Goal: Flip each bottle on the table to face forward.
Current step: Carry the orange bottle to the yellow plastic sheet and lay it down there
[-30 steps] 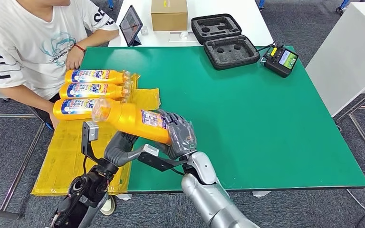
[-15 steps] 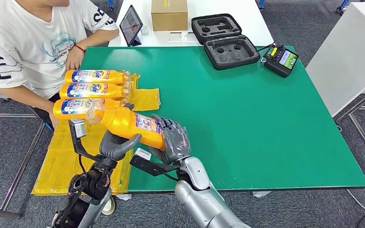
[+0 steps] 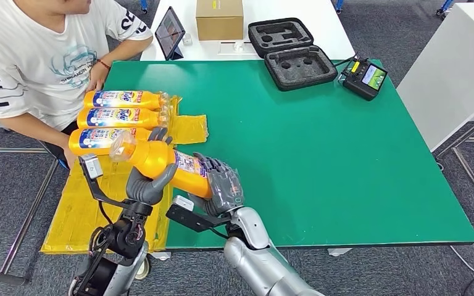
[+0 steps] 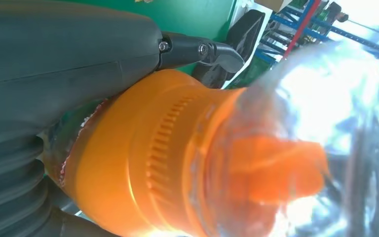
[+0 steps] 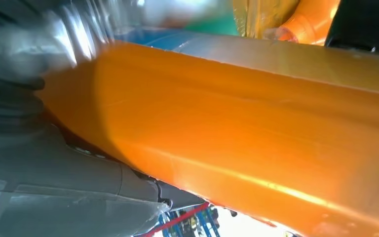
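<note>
Both the left robot hand (image 3: 145, 182) and right robot hand (image 3: 222, 185) grip the orange bottle (image 3: 166, 161); the left wrist view reveals its clear cap (image 4: 325, 128).

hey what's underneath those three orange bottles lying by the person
The three orange bottles lie side by side on a yellow sheet spread over the green table edge. The part of the sheet beneath them is hidden.
</note>
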`<state>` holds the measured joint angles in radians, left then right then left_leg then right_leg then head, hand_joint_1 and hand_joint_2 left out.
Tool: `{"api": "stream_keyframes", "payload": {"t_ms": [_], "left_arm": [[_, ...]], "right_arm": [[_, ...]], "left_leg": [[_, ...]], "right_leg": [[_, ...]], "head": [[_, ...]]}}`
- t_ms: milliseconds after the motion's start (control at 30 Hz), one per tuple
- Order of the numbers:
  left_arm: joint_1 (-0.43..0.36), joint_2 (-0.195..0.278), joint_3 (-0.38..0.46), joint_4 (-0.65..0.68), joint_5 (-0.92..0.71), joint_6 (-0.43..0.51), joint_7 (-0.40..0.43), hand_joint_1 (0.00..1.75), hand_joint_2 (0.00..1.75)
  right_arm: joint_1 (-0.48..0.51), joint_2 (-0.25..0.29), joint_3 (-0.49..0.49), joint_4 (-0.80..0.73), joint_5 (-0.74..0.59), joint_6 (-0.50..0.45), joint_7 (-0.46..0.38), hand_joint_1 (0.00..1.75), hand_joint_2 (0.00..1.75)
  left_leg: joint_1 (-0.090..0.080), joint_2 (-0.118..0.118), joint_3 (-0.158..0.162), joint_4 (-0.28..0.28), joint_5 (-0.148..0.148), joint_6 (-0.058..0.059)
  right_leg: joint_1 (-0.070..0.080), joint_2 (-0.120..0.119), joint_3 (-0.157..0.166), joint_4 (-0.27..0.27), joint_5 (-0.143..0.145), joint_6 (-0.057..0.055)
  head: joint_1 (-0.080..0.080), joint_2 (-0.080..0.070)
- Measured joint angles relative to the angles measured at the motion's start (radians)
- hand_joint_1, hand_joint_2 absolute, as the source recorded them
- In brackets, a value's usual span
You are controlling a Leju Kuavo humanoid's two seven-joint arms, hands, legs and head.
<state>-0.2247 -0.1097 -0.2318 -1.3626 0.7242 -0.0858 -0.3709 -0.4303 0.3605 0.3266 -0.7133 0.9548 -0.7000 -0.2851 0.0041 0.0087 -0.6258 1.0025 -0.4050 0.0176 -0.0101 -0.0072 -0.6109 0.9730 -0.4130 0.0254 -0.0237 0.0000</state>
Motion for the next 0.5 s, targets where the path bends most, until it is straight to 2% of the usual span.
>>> {"api": "stream_keyframes", "payload": {"t_ms": [200,233,267,333,367,400,500], "left_arm": [[-0.001,-0.015,-0.006,0.0,-0.009,0.012,-0.013,0.0,1.75],[-0.001,-0.016,-0.008,0.0,-0.015,0.016,-0.016,0.1,1.75],[-0.001,-0.017,-0.01,0.0,-0.023,0.023,-0.021,0.44,1.75],[-0.003,-0.02,-0.014,-0.001,-0.048,0.042,-0.032,1.31,1.75],[-0.003,-0.023,-0.016,-0.001,-0.061,0.052,-0.037,1.65,1.75],[-0.004,-0.026,-0.019,-0.001,-0.075,0.063,-0.043,1.75,1.75],[-0.007,-0.031,-0.027,-0.004,-0.106,0.088,-0.06,1.75,1.75]], "right_arm": [[-0.003,0.0,0.043,0.012,-0.074,0.0,-0.006,1.75,1.75],[-0.005,0.0,0.046,0.014,-0.079,0.0,-0.008,1.75,1.75],[-0.007,0.0,0.051,0.016,-0.086,0.0,-0.009,1.75,1.75],[-0.012,0.0,0.061,0.018,-0.107,0.0,-0.014,1.75,1.75],[-0.014,0.0,0.068,0.019,-0.119,0.0,-0.016,1.75,1.75],[-0.017,0.0,0.074,0.019,-0.131,0.0,-0.017,1.75,1.75],[-0.024,0.0,0.095,0.02,-0.167,-0.001,-0.013,1.75,1.75]], "left_leg": [[0.0,0.0,0.0,0.0,0.0,0.0],[0.0,0.0,0.0,0.0,0.0,0.0],[0.0,0.0,0.0,0.0,0.0,0.0],[0.0,0.0,0.0,0.0,0.0,0.0],[0.0,0.0,0.0,0.0,0.0,0.0],[0.0,0.0,0.0,0.0,0.0,0.0],[0.0,0.0,0.0,0.0,0.0,0.0]], "right_leg": [[0.0,0.0,0.0,0.0,0.0,0.0],[0.0,0.0,0.0,0.0,0.0,0.0],[0.0,0.0,0.0,0.0,0.0,0.0],[0.0,0.0,0.0,0.0,0.0,0.0],[0.0,0.0,0.0,0.0,0.0,0.0],[0.0,0.0,0.0,0.0,0.0,0.0],[0.0,0.0,0.0,0.0,0.0,0.0]], "head": [[0.0,0.0],[0.0,0.0],[0.0,0.0],[0.0,0.0],[0.0,0.0],[0.0,0.0],[0.0,0.0]]}}
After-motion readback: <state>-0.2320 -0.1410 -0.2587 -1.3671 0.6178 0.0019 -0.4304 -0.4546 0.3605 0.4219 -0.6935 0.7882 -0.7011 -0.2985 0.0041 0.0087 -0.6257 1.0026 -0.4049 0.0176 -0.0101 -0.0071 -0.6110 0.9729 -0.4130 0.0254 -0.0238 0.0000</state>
